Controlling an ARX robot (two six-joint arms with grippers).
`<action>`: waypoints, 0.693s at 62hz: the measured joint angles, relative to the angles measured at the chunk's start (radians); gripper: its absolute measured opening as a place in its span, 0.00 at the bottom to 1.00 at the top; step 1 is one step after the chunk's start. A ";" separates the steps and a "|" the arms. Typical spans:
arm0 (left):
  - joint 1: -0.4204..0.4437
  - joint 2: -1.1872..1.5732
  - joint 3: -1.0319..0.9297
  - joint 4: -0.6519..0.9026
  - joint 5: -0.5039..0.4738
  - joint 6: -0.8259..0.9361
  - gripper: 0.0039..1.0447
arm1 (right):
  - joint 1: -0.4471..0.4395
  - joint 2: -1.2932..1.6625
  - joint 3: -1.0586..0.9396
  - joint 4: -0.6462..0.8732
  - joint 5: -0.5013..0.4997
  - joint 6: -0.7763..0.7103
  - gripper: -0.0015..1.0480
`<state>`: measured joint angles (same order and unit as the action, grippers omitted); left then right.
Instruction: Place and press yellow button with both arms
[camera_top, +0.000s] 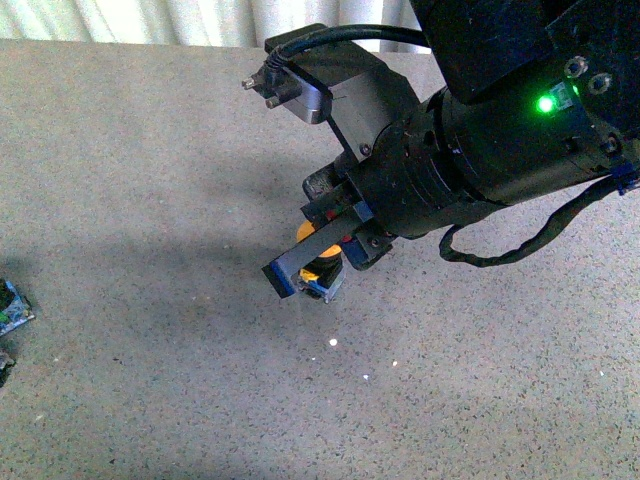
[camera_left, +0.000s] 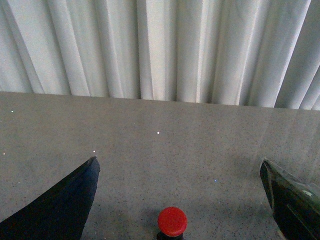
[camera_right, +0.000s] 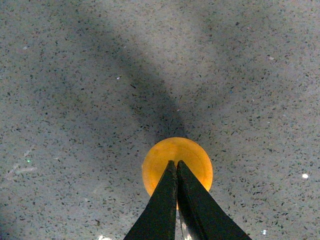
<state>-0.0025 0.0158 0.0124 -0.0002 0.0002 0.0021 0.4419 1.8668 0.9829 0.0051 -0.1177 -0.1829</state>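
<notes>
the right gripper (camera_top: 300, 268) sits in the middle of the front view, reaching down from the bulky black arm (camera_top: 500, 130) that fills the upper right of the frame. its two blue-tipped fingers are closed flat against each other with nothing between them. the right wrist view confirms this: the dark fingers (camera_right: 172, 210) meet in a single wedge rising from the bottom edge, with the tip lying over the domed cap of the yellow button (camera_right: 177, 165). a closed tip makes one blunt pusher, which suits pressing rather than carrying, so the pressing step looks to be in hand; whether the tip actually touches the cap cannot be told.

the yellow button (camera_top: 318, 270) stands upright on the speckled grey table (camera_top: 150, 200), at centre frame, half hidden behind the fingers, with its bluish base just showing below them.

the left gripper (camera_left: 182, 200) is spread wide, its dark fingers (camera_left: 65, 210) at the lower corners of the left wrist view, holding nothing. between them, at the bottom centre, stands a red button (camera_left: 172, 221), apart from both fingers. pleated white curtains (camera_left: 160, 50) fill the upper half.

no containers appear. at the left edge of the front view lies a small green and blue object (camera_top: 12, 308), too cropped to name.
</notes>
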 joint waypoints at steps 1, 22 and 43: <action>0.000 0.000 0.000 0.000 0.000 0.000 0.91 | 0.000 0.001 0.000 0.000 0.000 0.000 0.01; 0.000 0.000 0.000 0.000 0.000 0.000 0.91 | -0.005 0.019 0.007 0.001 -0.007 0.000 0.01; 0.000 0.000 0.000 0.000 0.000 0.000 0.91 | -0.019 0.012 0.011 0.008 -0.026 0.011 0.11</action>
<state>-0.0025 0.0158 0.0124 -0.0002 0.0002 0.0021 0.4232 1.8790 0.9936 0.0132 -0.1436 -0.1715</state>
